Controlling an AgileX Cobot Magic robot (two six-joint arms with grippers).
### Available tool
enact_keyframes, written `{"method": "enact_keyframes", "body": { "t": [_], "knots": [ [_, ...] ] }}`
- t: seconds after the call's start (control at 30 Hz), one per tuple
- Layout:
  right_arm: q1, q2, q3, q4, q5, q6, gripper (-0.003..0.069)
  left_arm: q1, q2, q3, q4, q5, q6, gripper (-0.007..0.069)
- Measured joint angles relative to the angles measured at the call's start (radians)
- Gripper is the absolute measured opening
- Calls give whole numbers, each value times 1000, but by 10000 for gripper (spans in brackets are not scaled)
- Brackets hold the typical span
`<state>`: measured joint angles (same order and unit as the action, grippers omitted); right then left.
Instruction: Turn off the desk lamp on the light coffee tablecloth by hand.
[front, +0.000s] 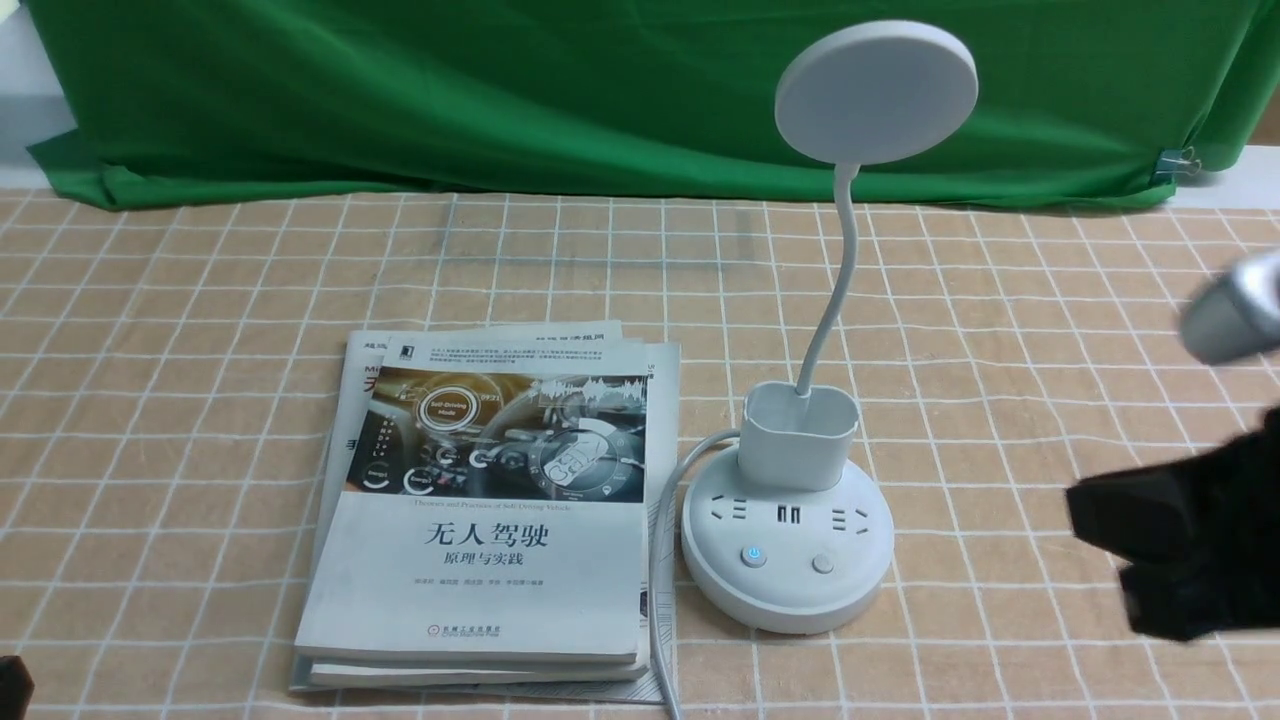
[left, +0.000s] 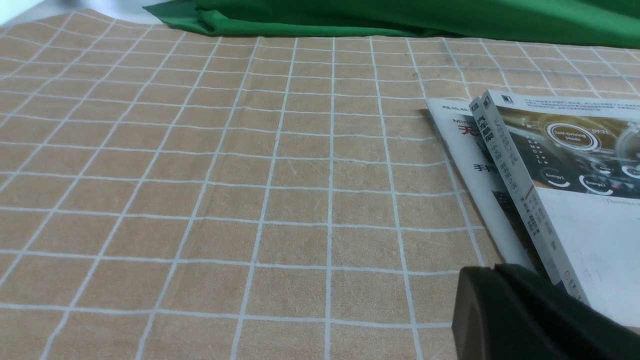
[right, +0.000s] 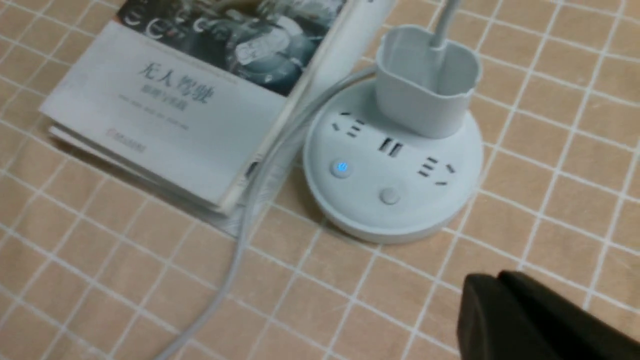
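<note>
Here, desk lamp (front: 800, 440), long axis vertical.

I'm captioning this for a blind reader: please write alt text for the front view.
A white desk lamp stands on a tan checked tablecloth, one button on its base glowing blue. Books lie stacked to its left; the right gripper hangs to its right, apart.

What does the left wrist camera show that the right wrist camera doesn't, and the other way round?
Only the left wrist view shows the green cloth. Only the right wrist view shows the desk lamp, with a blue-lit button and an unlit button on its base, plus its cord. Both show the stack of books and the checked tablecloth.
</note>
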<state>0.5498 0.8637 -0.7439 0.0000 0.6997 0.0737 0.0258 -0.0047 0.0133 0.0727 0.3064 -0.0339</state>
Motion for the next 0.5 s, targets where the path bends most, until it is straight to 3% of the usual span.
{"method": "enact_keyframes", "body": {
  "t": [0.13, 0.23, 0.33, 0.5],
  "knots": [
    [-91, -142, 190, -6, -146, -101, 21, 0, 0, 0, 0, 0, 0, 5],
    [-213, -339, 421, -13, -329, -220, 21, 0, 0, 0, 0, 0, 0, 5],
    [-312, -520, 588, -14, -448, -239, 21, 0, 0, 0, 0, 0, 0, 5],
    [-400, -722, 725, -14, -506, -239, 23, 0, 0, 0, 0, 0, 0, 5]
  ]
}}
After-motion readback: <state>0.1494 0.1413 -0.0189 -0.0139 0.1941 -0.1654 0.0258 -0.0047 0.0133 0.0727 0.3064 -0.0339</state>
